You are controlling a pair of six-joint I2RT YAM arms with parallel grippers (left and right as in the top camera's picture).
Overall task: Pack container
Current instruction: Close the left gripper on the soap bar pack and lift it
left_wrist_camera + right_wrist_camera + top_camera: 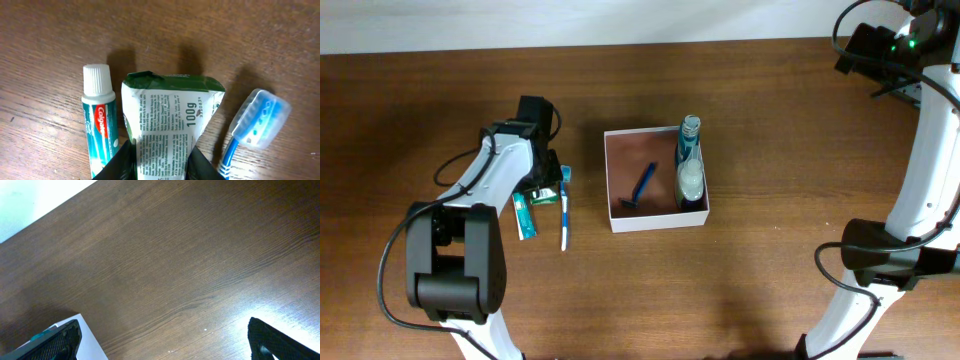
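Left of the container (655, 222), the left pincer (162, 152) pinches a green-and-white packet (172, 110) beside a toothpaste tube (97, 125). Right of it, the right pincer (164, 337) stands spread.

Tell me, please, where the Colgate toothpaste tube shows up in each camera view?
Overhead: toothpaste tube lying on the table, left of the container.
Left wrist: the tube is left of centre, white cap upward.
Right wrist: not in it.
Shared landmark: the blue toothbrush, right of the tube in both.
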